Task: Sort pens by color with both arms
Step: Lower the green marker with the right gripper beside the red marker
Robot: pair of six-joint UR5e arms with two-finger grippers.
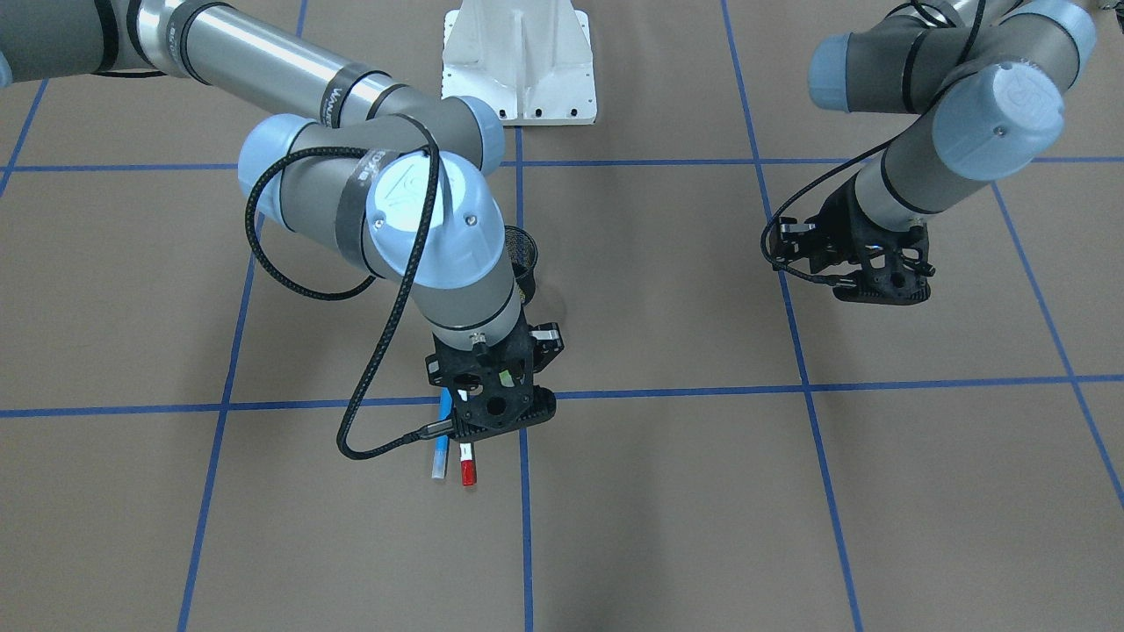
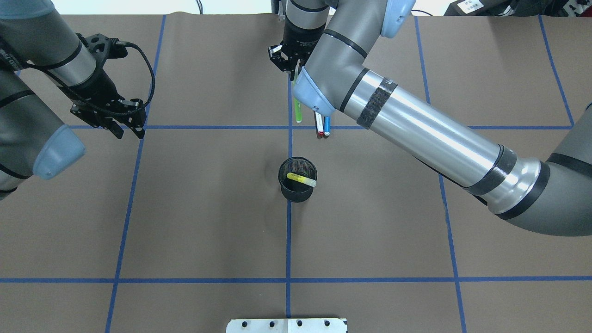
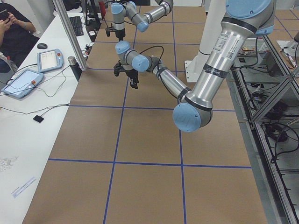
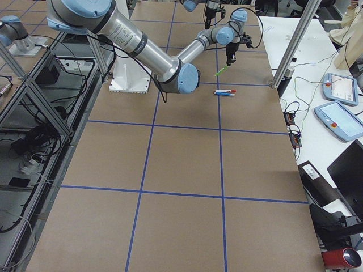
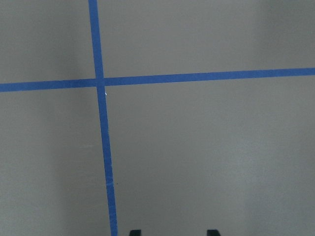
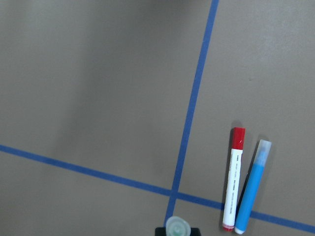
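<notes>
R hand (image 2: 295, 74) pinches the green pen (image 2: 298, 108), lifted off the counter (image 2: 208, 208) beside the red-capped pen (image 6: 233, 179) & blue pen (image 6: 252, 187) — I lower slowly, w/o nudging either. L hand (image 2: 128, 131) is spread, idle.

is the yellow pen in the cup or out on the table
In. The overhead view shows the yellow pen lying inside the black mesh cup.
</notes>
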